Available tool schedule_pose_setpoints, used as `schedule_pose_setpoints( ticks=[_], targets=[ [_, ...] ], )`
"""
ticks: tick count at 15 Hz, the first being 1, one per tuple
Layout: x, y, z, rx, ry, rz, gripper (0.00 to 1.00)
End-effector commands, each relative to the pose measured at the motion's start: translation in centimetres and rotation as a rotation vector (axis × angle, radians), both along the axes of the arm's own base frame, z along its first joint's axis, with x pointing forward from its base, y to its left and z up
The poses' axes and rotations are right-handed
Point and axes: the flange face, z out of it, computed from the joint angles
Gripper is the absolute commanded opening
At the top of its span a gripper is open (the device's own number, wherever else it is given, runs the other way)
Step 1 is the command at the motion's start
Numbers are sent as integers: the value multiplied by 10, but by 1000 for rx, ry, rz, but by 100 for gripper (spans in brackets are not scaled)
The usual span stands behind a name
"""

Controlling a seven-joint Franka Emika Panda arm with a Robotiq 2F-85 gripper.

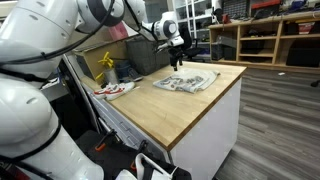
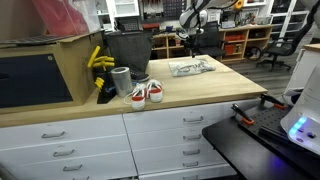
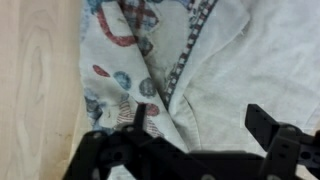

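Observation:
A crumpled white cloth point(image 1: 187, 81) with coloured prints and a dotted hem lies on the wooden counter point(image 1: 205, 115), toward its far end; it also shows as the cloth point(image 2: 192, 67). My gripper point(image 1: 178, 62) hangs just above it, also seen as the gripper point(image 2: 186, 42). In the wrist view the cloth point(image 3: 230, 60) fills most of the frame. There the gripper point(image 3: 200, 116) is open, its dark fingers point(image 3: 262, 122) spread wide with only fabric beneath them. Nothing is held.
A pair of red-and-white sneakers point(image 2: 145, 93) sits near the counter's other end, beside a grey cup point(image 2: 121, 80), a black bin point(image 2: 127, 50) and a yellow object point(image 2: 97, 60). A cardboard box point(image 2: 40, 70) stands beyond. Drawers point(image 2: 180, 135) front the counter.

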Motion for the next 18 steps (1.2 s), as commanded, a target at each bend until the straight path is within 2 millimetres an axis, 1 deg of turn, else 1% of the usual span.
schedule_pose_setpoints(
  ticks=[1, 4, 7, 10, 14, 18],
  targets=[
    [-40, 15, 4, 17, 31, 201, 100],
    [-68, 26, -7, 12, 65, 372, 100],
    [-100, 36, -20, 12, 101, 545, 100],
    [-120, 45, -26, 17, 138, 719, 100],
    [-135, 50, -26, 20, 191, 944, 100],
    [-139, 47, -30, -2, 235, 1165, 100]
  ],
)
